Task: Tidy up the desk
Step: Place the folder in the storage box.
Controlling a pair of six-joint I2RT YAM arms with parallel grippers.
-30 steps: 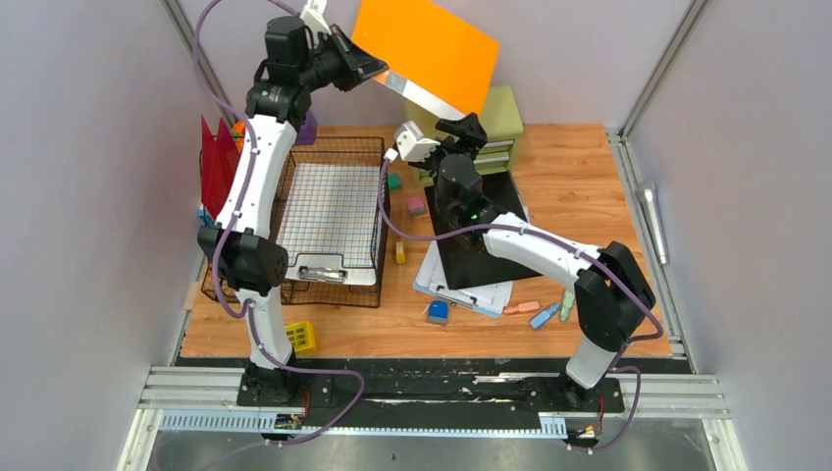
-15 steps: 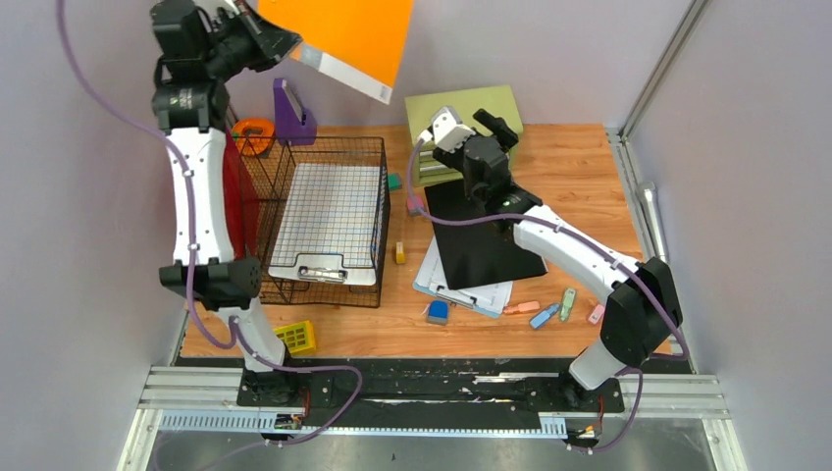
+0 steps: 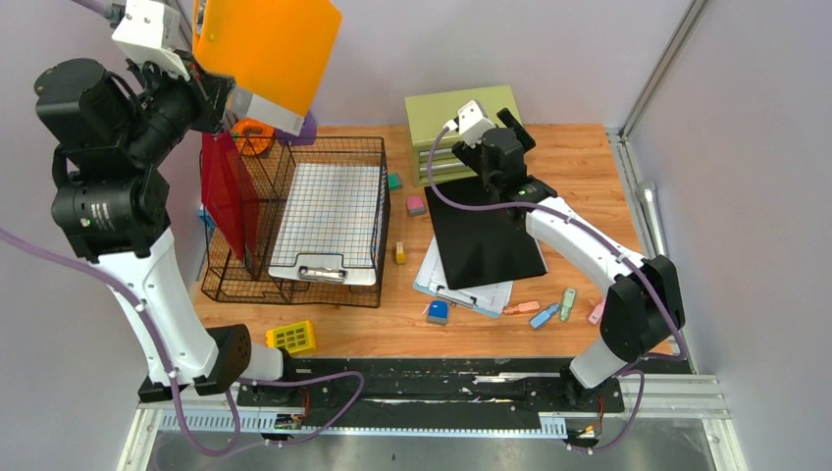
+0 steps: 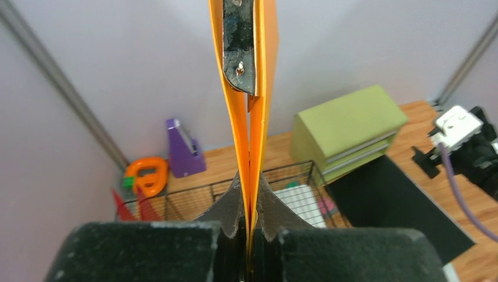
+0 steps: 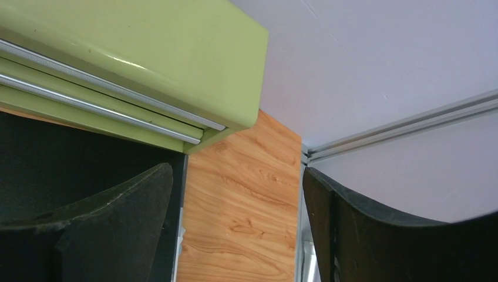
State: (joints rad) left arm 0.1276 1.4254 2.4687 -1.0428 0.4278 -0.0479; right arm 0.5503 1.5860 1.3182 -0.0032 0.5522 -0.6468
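While a second ago the left arm reached toward the far middle of the light orange-brown wood-grain surface (image 3: 574, 186), it is now swung out over the far-left corner. The flat orange plastic folder (image 3: 267, 47) has travelled with it, from above the pale green metal drawer cabinet (image 3: 437, 106) to above the far-left corner of the black wire basket (image 3: 329, 139). The right arm has shifted a little to the right, and its jaws have spread since then.

The left arm rises steeply from its base at the near-left corner, its elbow low by the near edge and its wrist high beside the left wall. The left tool (image 4: 249, 207) is pinched tight on the folder's lower edge; the folder stands on edge, tilted. A red translucent plastic sheet (image 3: 228, 186) leans upright at the basket's left side.

The right arm runs from the near-right corner diagonally to the far middle, above the black rectangular mat (image 3: 486, 243). The right tool (image 5: 238, 202) stands wide with nothing between its jaws, just in front of the cabinet's right corner.

The surface spreads ahead of both bases, its black and metal rail along the near edge.
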